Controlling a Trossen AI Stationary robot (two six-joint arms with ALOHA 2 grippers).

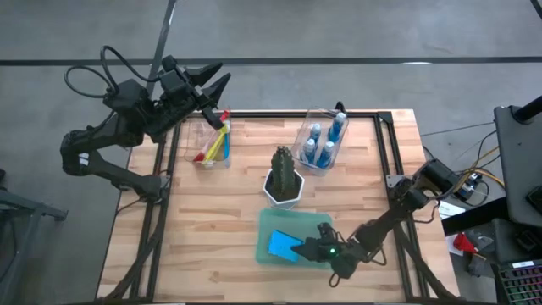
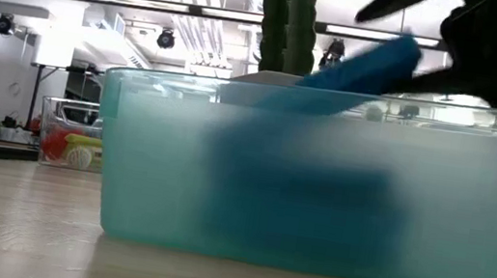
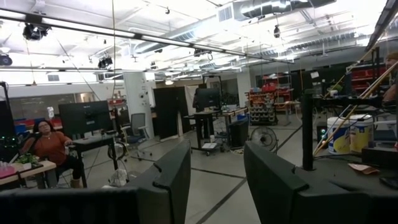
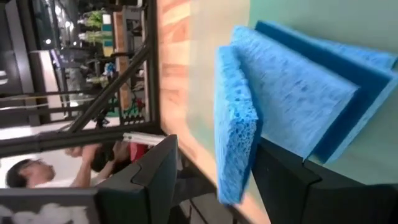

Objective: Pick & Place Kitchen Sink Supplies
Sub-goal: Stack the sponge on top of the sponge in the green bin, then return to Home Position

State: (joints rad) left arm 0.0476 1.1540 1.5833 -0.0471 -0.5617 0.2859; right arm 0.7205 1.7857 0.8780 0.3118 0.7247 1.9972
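The green tray (image 1: 269,222) sits at the near edge of the table (image 1: 203,229), and everything else is placed from it. Over the tray's right side, the right gripper (image 1: 310,250) reaches in low with its fingers spread, one finger (image 4: 292,180) lying against the flat face of a blue sponge (image 4: 273,106). That sponge is tilted up on edge — in the low view its corner (image 2: 366,66) rises above the tray's rim (image 2: 331,107) — and it leans against a second blue sponge (image 4: 348,81) that lies in the tray. From the pictures I cannot tell whether the fingers actually pinch the tilted sponge.

Just beyond the tray stands the dark green plant (image 1: 284,167) in its white pot (image 1: 282,193). Farther back and to the tray's right, a clear bin (image 1: 305,135) holds the small bottles of blue liquid (image 1: 327,142). Farther back and to the tray's left, another clear bin (image 1: 201,133) holds the yellow brush (image 1: 218,146) and the red brush (image 1: 208,149).

Farthest from the tray, beyond the table's far left corner, the left gripper (image 1: 213,82) hangs raised with its fingers (image 3: 171,177) apart, holding nothing. A person (image 3: 50,146) sits in the room behind.
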